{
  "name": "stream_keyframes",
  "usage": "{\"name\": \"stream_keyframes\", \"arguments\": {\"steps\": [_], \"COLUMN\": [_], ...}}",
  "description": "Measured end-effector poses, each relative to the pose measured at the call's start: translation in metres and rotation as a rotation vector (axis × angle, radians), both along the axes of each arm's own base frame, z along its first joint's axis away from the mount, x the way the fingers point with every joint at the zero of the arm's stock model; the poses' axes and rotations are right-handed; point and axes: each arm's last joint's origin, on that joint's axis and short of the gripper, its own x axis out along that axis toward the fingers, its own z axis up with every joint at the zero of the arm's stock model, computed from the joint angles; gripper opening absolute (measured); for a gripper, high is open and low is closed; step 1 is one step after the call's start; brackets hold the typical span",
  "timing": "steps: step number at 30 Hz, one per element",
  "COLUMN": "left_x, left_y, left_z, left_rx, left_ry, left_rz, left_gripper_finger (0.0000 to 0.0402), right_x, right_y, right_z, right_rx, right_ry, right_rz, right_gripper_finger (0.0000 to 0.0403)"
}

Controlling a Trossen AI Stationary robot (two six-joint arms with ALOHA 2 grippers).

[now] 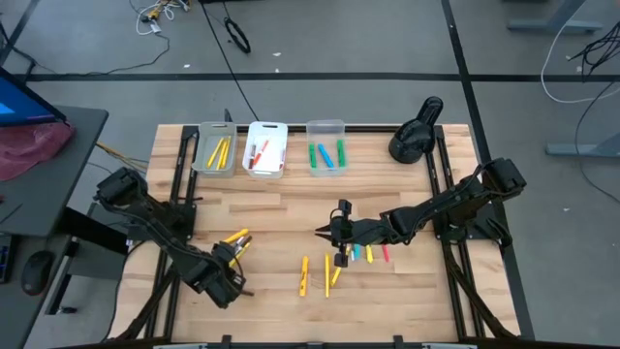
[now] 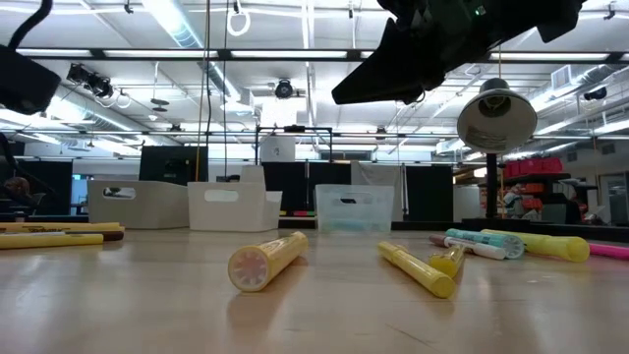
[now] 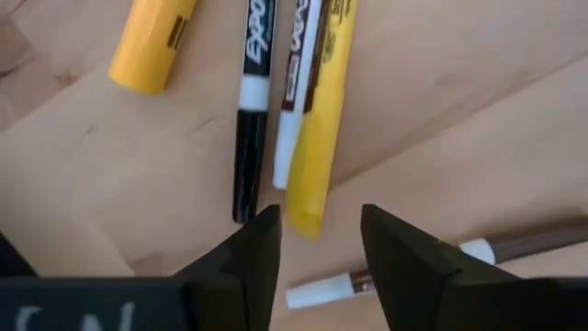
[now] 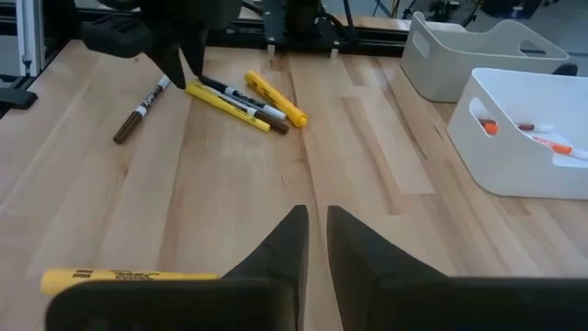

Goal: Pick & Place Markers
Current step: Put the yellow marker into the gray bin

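Markers lie in two groups on the wooden table. Near my left gripper lie a yellow marker, a black one, a white-and-brown one, an orange-yellow one and a brown one. My left gripper is open and points down, its fingers on either side of the yellow marker's near end without touching it. My right gripper hovers over mid-table, shut and holding nothing. Yellow, teal and pink markers lie flat below and beside it.
Three bins stand along the far edge: a grey one with yellow markers, a white one with red ones, a clear one with green and blue ones. A black lamp-like object stands at the far right corner. Bare wood lies between bins and markers.
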Motion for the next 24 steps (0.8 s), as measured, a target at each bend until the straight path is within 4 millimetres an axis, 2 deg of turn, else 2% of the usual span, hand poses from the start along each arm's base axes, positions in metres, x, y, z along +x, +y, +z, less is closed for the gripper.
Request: {"name": "stream_keyframes", "arguments": {"steps": [10,19,24], "left_x": [0.006,0.008,0.012], "left_y": [0.002,0.001,-0.003], "left_z": [-0.003,-0.003,-0.002], "left_rx": [-0.001,-0.019,-0.073], "left_ry": [-0.005,-0.024,-0.047], "left_rz": [0.002,0.003,-0.058], "left_gripper_finger": [0.011,0.0103,0.0103], "right_x": [0.0,0.0,0.0], "right_y": [0.0,0.0,0.0], "right_z": [0.0,0.0,0.0], "right_rx": [-0.001,0.0,0.0], "right_ry": [0.0,0.001,0.001], "right_rz": [0.001,0.001,0.0], "right_gripper_finger": [0.0045,0.0045,0.0045]}}
